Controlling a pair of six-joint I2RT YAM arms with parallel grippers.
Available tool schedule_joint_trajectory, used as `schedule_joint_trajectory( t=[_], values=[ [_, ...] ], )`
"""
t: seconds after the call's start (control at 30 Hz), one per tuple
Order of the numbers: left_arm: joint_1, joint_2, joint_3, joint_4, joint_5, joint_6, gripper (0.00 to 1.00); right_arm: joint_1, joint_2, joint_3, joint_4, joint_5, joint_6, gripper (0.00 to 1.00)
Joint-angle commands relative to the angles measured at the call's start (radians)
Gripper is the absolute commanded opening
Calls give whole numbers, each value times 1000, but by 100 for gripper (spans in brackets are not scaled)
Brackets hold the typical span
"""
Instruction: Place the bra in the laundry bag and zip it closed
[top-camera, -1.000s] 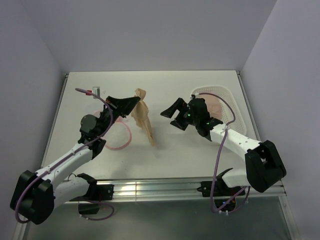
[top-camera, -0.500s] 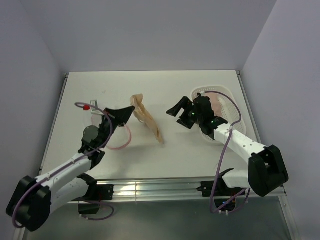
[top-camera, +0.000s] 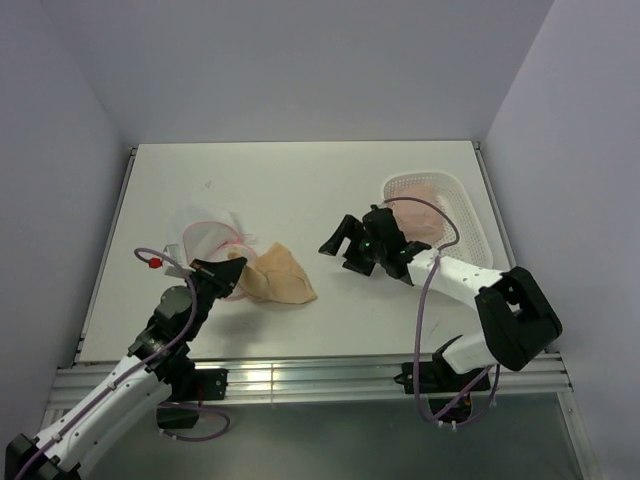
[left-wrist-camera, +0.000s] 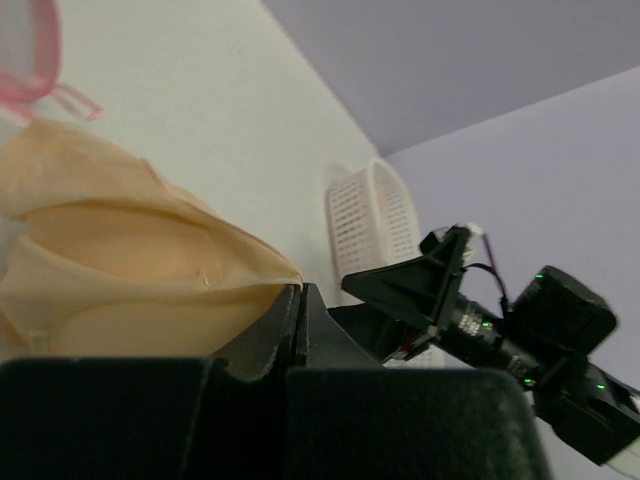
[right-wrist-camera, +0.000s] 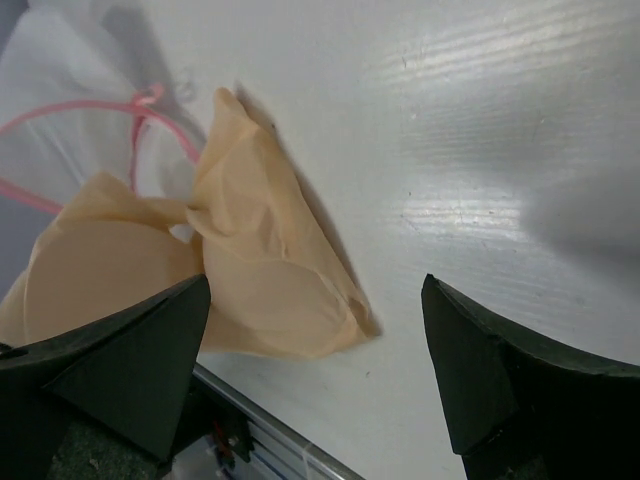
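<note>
Top cam: the bra (top-camera: 277, 282) is heaped on the bench (top-camera: 300, 185), touching the laundry bag (top-camera: 205, 238) but not in it yet; bag looks empty afaict. The left gripper (top-camera: 230, 272) is at the bra's bag-side edge, prob to feed it in. Basket (top-camera: 470, 215) holds a pale pink garment (top-camera: 425, 212). Left wrist cam: jaws pressed together, pinching bra fabric. Right wrist cam: the right gripper (right-wrist-camera: 316, 282) has jaws spread wide beside the bra, holding nothing, maybe there to help w/ the bag.

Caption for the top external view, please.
Left gripper holds the bra beside the laundry bag; right gripper hovers open.
</note>
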Motion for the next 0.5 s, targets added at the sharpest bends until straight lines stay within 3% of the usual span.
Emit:
schedule_joint_trajectory(
  t=[0.0, 0.3, 0.47],
  values=[
    [-6, 22, 63, -268, -32, -32, 0, 57, 42, 36, 37, 41, -32, 93],
    [-41, -59, 43, -521, -38, -123, 0, 122, 249, 179, 62, -25, -141, 93],
    [-43, -42, 75, -647, -32, -164, 0, 165, 332, 281, 10, 21, -199, 92]
  ],
)
